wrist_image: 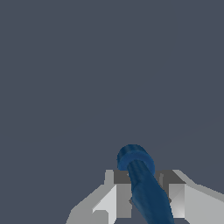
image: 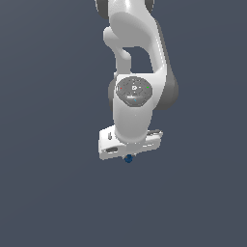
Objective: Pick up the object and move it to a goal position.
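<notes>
Dark blue object (image: 128, 158) sits just below centre of the exterior view, a small rounded lump poking out under the white pincer (image: 128, 155). It is far smaller than the pincer body. In the wrist view the same object (wrist_image: 142, 183) reads differently: an elongated dark blue shaft with a wider rounded cap at its far end, running from the lower edge of the frame up toward the middle.

Pincer (wrist_image: 144, 192) is closed on the object. In the wrist view one grey-white finger (wrist_image: 117, 197) sits tight against one side of the shaft and the other finger presses the opposite side, no visible gap on either. Object is tilted a little relative to the fingers, cap end leaning toward the frame's left.

White arm (image: 132, 72) comes down from the top centre of the exterior view, wrist joint with a grey round cap facing the camera, hand tilted slightly so its exterior-view left end hangs lower.

Background is uniform slate grey in both views; cannot tell from either whether the object is touching any surface.
</notes>
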